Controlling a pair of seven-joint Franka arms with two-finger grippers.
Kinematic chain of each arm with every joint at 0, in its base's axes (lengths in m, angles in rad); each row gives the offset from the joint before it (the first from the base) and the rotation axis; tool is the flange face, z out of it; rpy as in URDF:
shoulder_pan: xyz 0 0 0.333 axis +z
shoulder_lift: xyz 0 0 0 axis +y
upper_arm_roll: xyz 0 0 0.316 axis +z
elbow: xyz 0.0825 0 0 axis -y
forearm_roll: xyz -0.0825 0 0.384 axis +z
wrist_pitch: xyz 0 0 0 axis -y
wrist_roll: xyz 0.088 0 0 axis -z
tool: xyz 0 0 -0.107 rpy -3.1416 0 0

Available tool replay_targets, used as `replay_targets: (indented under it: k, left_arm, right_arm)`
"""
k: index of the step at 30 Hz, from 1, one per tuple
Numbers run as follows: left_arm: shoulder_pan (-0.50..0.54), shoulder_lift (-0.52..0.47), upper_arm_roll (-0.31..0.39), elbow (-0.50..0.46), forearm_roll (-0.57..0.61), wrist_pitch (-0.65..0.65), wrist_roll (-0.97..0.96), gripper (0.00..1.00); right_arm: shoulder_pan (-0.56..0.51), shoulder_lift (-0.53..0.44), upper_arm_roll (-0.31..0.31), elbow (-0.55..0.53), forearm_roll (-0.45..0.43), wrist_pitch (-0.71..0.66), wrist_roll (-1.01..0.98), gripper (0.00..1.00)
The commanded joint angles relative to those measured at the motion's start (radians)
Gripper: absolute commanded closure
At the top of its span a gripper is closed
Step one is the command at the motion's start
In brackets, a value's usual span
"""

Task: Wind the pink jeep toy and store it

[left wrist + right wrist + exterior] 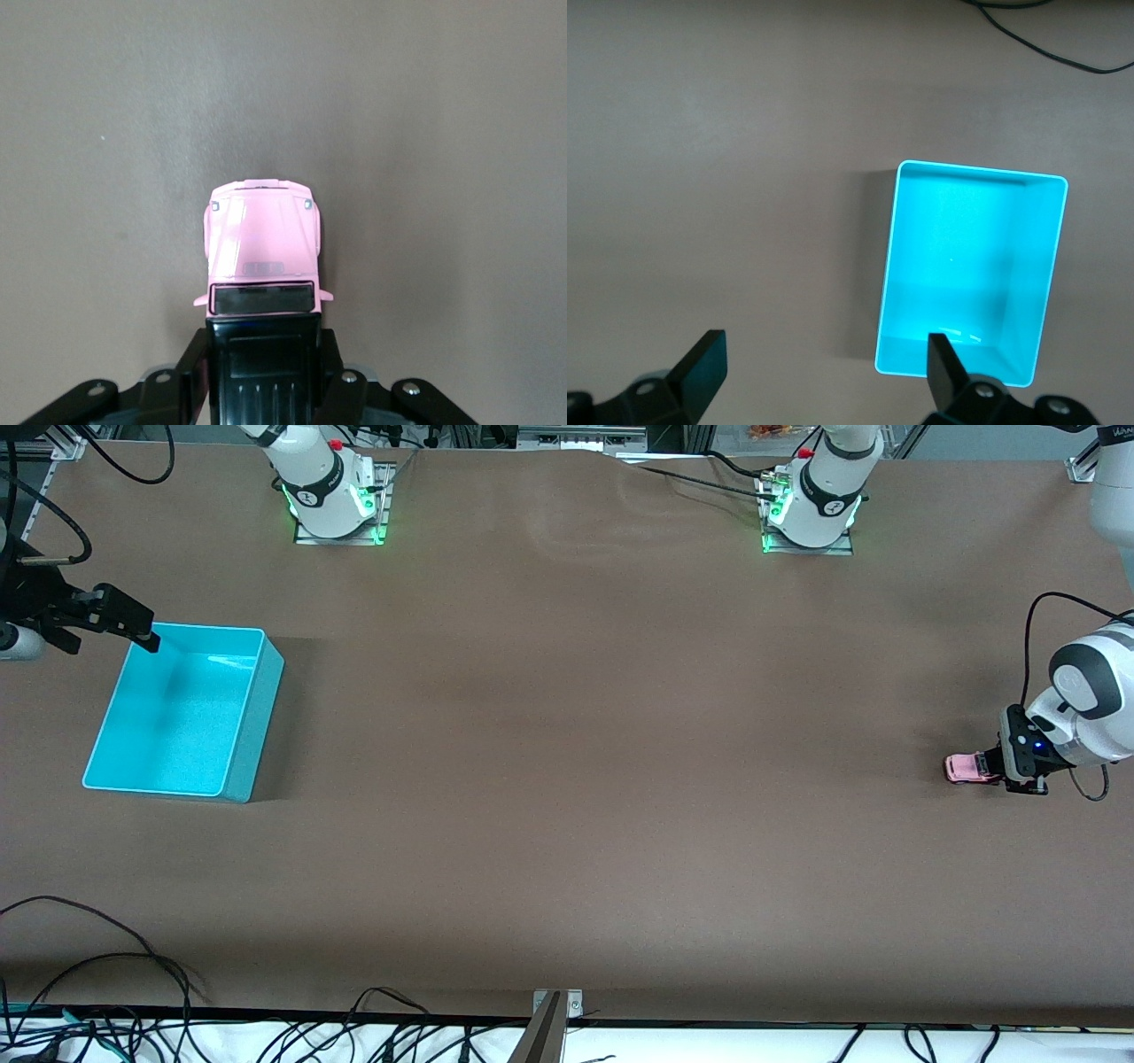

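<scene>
Black cables [106, 965] are draped along the desk edge nearest the front camera. On the brown desk [567, 779], at the left arm's end, the tiny boxy pink jeep toy with a black roof [967, 768] is gripped at its rear by the closed left hand [999, 766]. Well apart, the right hand [146, 636] is held with fingers spread over the rim of the rectangular cyan plastic bin [252, 717].

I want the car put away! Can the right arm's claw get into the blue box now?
Probably yes. The right claw hangs open over a corner of the blue box, which has no lid. The pink car sits in the left claw.
</scene>
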State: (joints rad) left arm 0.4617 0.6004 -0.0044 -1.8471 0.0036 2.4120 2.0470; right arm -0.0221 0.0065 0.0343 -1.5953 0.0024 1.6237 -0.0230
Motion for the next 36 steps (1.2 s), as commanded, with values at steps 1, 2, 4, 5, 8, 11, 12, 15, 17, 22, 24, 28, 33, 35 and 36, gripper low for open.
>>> replay_targets:
  k: [1, 2, 4, 5, 8, 11, 12, 15, 17, 22, 24, 28, 33, 35, 36]
  left_arm:
    - [0.037, 0.056, 0.0, 0.006, 0.05, -0.016, 0.036, 0.99]
    - [0.041, 0.056, 0.0, 0.006, 0.05, -0.016, 0.041, 0.99]
    - [0.045, 0.058, 0.0, 0.011, 0.05, -0.016, 0.042, 0.99]
    - [0.045, 0.059, 0.0, 0.011, 0.049, -0.016, 0.042, 0.98]
    - [0.045, 0.064, 0.0, 0.012, 0.05, -0.016, 0.044, 0.98]
    - [0.045, 0.064, 0.0, 0.012, 0.05, -0.016, 0.044, 0.98]
    - [0.045, 0.064, 0.0, 0.012, 0.05, -0.016, 0.044, 0.98]
    - [0.046, 0.064, 0.0, 0.014, 0.05, -0.016, 0.044, 0.97]
    - [0.046, 0.064, 0.0, 0.014, 0.05, -0.016, 0.048, 0.95]
    - [0.054, 0.062, -0.002, 0.038, 0.049, -0.017, 0.078, 0.96]
    - [0.055, 0.064, -0.002, 0.04, 0.049, -0.017, 0.079, 0.96]
    - [0.063, 0.065, -0.002, 0.04, 0.049, -0.017, 0.079, 0.96]
    - [0.063, 0.07, 0.0, 0.04, 0.049, -0.017, 0.081, 0.95]
    - [0.063, 0.07, -0.002, 0.042, 0.049, -0.017, 0.081, 0.89]
    - [0.063, 0.07, -0.002, 0.042, 0.047, -0.016, 0.079, 0.8]
  right_arm:
    - [-0.001, 0.006, -0.002, 0.017, 0.01, -0.007, -0.017, 0.0]
    - [-0.001, 0.007, -0.002, 0.017, 0.011, -0.007, -0.017, 0.0]
    - [-0.001, 0.01, -0.002, 0.017, 0.011, -0.007, -0.017, 0.0]
    - [-0.001, 0.01, -0.002, 0.017, 0.01, -0.007, -0.015, 0.0]
    - [-0.001, 0.01, -0.002, 0.017, 0.01, -0.005, -0.017, 0.0]
    - [-0.001, 0.01, -0.002, 0.017, 0.01, -0.007, -0.015, 0.0]
    - [-0.001, 0.01, -0.002, 0.017, 0.01, -0.007, -0.015, 0.0]
    - [-0.001, 0.01, -0.002, 0.017, 0.01, -0.007, -0.014, 0.0]
    - [-0.001, 0.01, -0.002, 0.017, 0.011, -0.007, -0.014, 0.0]
    - [-0.001, 0.01, -0.002, 0.017, 0.011, -0.007, -0.012, 0.0]
    - [-0.001, 0.01, -0.002, 0.017, 0.011, -0.007, -0.014, 0.0]
    - [-0.001, 0.01, -0.002, 0.017, 0.011, -0.007, -0.012, 0.0]
    - [-0.001, 0.01, -0.002, 0.017, 0.011, -0.007, -0.012, 0.0]
    - [-0.001, 0.01, -0.002, 0.017, 0.011, -0.007, -0.012, 0.0]
    - [-0.001, 0.01, -0.002, 0.017, 0.011, -0.007, -0.014, 0.0]
